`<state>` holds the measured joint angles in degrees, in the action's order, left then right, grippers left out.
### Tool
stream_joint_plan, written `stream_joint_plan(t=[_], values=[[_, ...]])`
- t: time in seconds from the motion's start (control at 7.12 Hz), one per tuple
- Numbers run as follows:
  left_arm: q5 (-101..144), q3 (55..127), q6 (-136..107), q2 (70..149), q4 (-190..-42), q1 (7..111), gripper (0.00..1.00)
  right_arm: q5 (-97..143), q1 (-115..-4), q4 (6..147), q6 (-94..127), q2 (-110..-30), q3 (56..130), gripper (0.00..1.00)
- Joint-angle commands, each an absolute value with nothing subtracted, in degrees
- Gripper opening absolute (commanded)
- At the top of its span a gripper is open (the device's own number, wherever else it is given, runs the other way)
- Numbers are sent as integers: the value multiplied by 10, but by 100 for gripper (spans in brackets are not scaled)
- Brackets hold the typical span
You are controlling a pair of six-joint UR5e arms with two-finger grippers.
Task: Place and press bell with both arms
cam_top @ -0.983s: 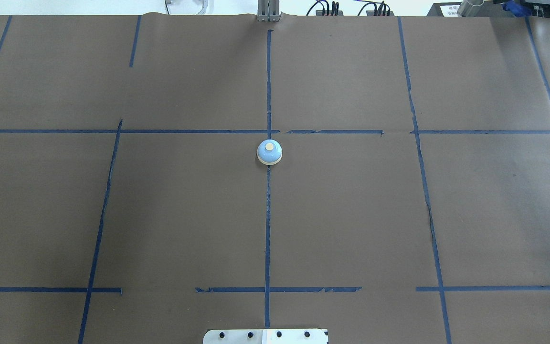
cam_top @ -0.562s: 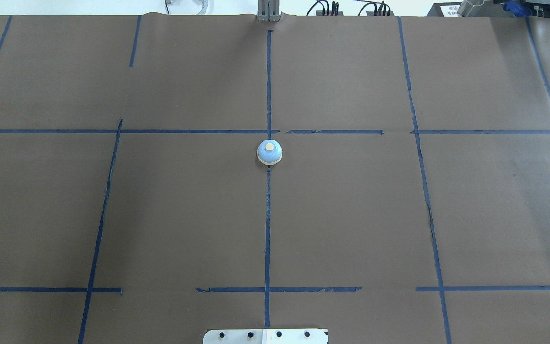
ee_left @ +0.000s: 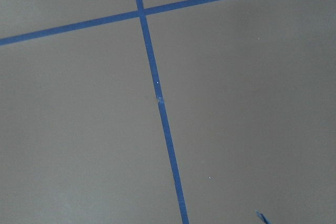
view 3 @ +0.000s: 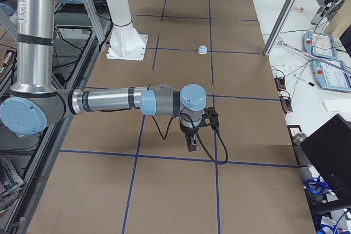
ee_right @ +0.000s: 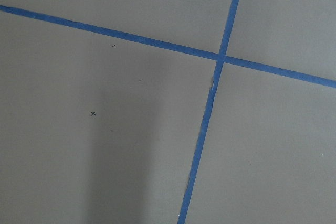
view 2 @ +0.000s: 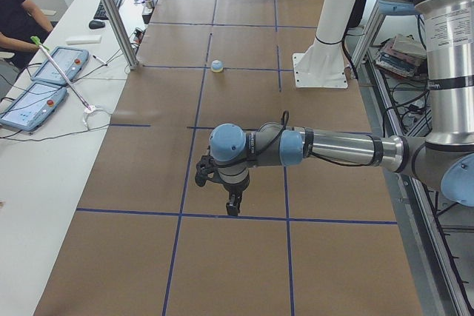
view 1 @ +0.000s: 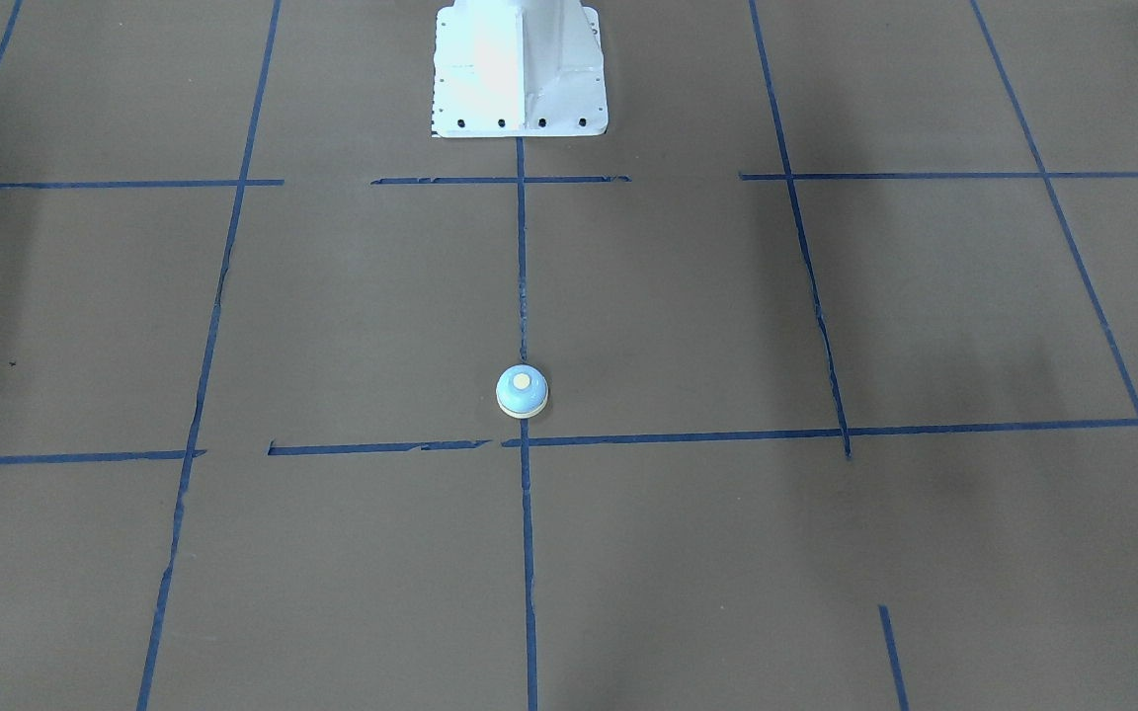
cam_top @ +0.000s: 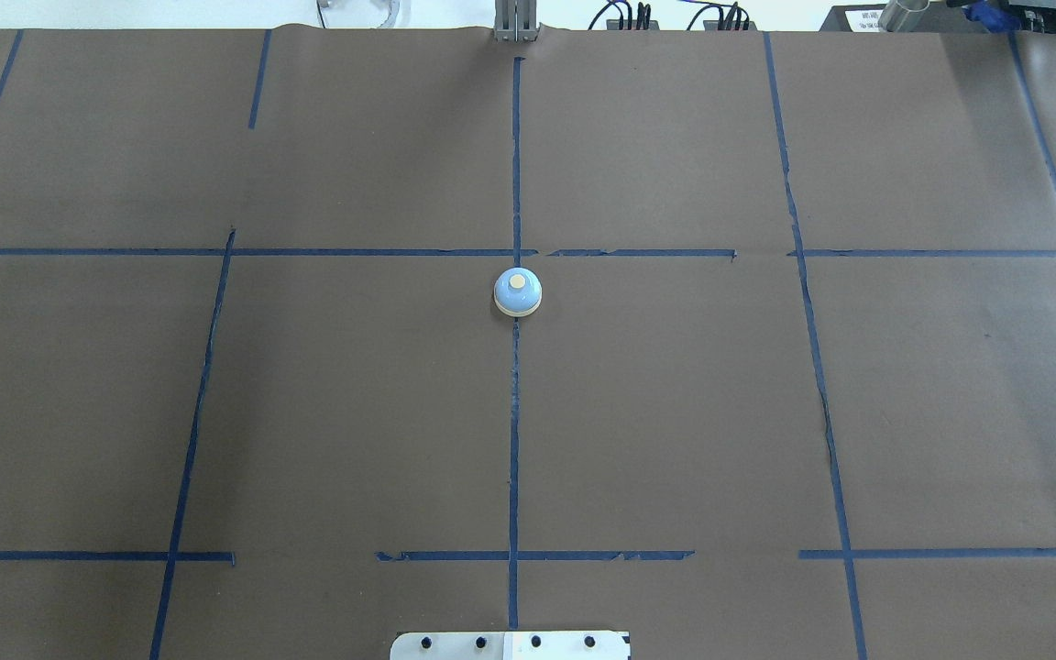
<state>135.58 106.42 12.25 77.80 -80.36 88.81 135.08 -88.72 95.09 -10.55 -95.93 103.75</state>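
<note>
Exterior left view, lower centre: the left arm [view 2: 333,149] reaches in from the right edge of the frame. Its forearm lies level above the brown surface [view 2: 244,257]. The left gripper [view 2: 233,209] hangs from the wrist and points straight down, close to a horizontal tape line [view 2: 311,220]. Whether it is open or closed cannot be told at this angle, and nothing is visibly in its hold.

Exterior right view, centre: the right arm [view 3: 109,102] reaches in from the left edge in a matching pose. The right gripper [view 3: 191,145] points down just above a tape line. How far apart its fingers stand cannot be told either, and no object is seen in it.

Both wrist-mounted views show only the surface and a crossing of blue tape.

Farther up both side views, well apart from both grippers, the bell [view 2: 216,66] stands upright on the surface, its cream button facing up. In the overhead view the bell [cam_top: 517,292] sits at frame centre on the vertical centre tape line, just below the crossing with a horizontal line. In the front-facing view it sits just above that crossing.

Beyond the bell in the front-facing view, at top centre, stands the white pedestal base [view 1: 520,69]. In the upper left of the exterior left view, a person [view 2: 15,12] sits at a white side table beside two tablets [view 2: 59,64].
</note>
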Motion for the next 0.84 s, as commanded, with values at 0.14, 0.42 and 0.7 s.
stream_joint_plan(t=[0.14,0.42,0.7], values=[[1356,1053,120,791,-821,887,100,1356,-887,955,-106,-958,1047,100],[1352,1050,124,807,-822,886,100,1358,-887,955,-105,-953,1049,100],[1351,1063,124,799,-817,888,100,1358,-886,954,-105,-952,1049,100]])
